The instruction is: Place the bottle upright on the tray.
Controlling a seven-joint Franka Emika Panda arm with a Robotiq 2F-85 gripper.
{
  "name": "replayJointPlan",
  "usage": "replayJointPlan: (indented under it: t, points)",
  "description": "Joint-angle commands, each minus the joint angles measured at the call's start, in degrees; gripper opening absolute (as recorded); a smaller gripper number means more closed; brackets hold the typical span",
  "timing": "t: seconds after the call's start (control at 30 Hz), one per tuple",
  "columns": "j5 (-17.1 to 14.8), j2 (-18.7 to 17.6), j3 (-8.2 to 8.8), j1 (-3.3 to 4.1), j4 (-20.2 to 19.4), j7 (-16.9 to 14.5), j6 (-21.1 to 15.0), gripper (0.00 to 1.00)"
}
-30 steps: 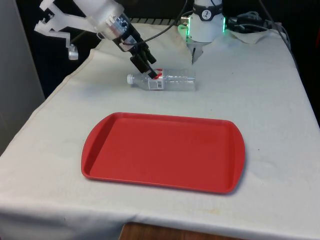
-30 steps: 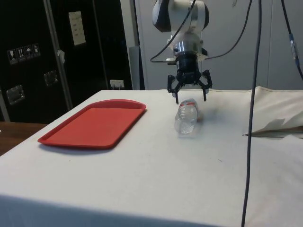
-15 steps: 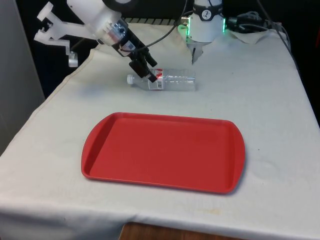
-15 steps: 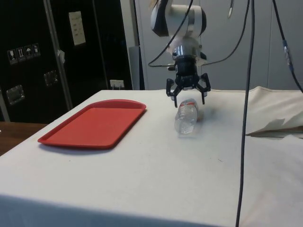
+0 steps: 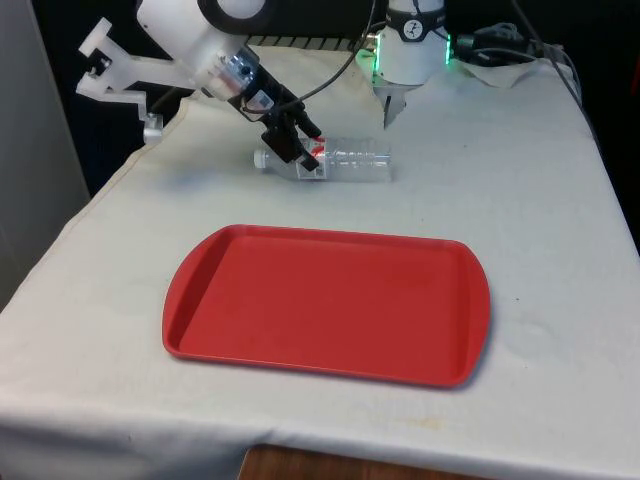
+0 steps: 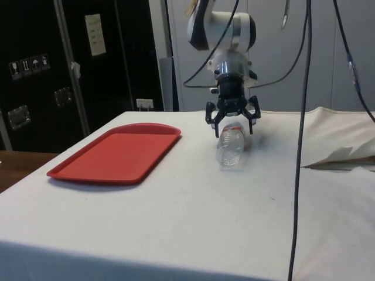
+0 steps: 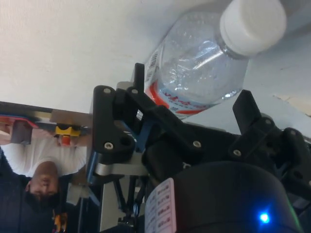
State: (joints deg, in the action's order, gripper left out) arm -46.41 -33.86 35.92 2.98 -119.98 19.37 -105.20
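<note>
The tray (image 5: 325,305) lies well apart from the jaws, bare, on the side away from the robot's base; the bottle (image 5: 335,163) lies on its side on the cloth beyond the tray, directly under the jaws, its long axis running lengthwise through the gap between them, cap (image 7: 252,25) end out past them; the gripper (image 6: 232,122) hangs spread wide, a finger on either side of the labelled shoulder, gripping nothing yet.
</note>
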Motion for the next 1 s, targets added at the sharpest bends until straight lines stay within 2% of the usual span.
replayJointPlan:
  t: [0.0,0.2,0.23,0.27,0.3,0.5,0.53,0.57,0.6,0.67,0.77,0.8,0.83,0.97]
  points:
    - [-0.8,-0.4,-0.29,-0.52,0.3,-0.2,0.6,1.00]
    - [-2.3,-1.3,-0.23,-0.57,0.3,-0.2,1.4,1.00]
    - [-1.9,-1.1,0.00,-0.11,0.0,-0.1,0.8,1.00]
    - [-2.1,-1.2,0.00,-0.11,0.0,-0.1,0.9,1.00]
    - [-2.6,-1.6,-0.29,-0.63,0.4,-0.2,1.7,1.00]
    - [-3.8,-2.7,-0.23,-0.92,0.7,-0.2,2.7,1.00]
    - [-4.0,-2.9,-0.23,-0.92,0.9,-0.2,2.9,1.00]
    - [-3.8,-2.7,0.06,-0.40,0.5,-0.1,2.4,1.00]
    - [-4.2,-3.1,-0.23,-0.97,1.0,-0.2,3.1,1.00]
    - [-4.6,-3.7,-0.06,-1.03,1.4,-0.1,3.8,1.00]
    - [-4.8,-4.1,0.29,-0.92,1.7,-0.2,4.5,1.00]
    - [-4.6,-4.0,0.46,-0.57,1.4,-0.1,4.0,1.00]
    - [-4.9,-4.1,0.34,-0.86,1.8,-0.2,4.6,1.00]
    - [-4.8,-4.2,0.57,-0.69,1.8,-0.2,4.7,1.00]
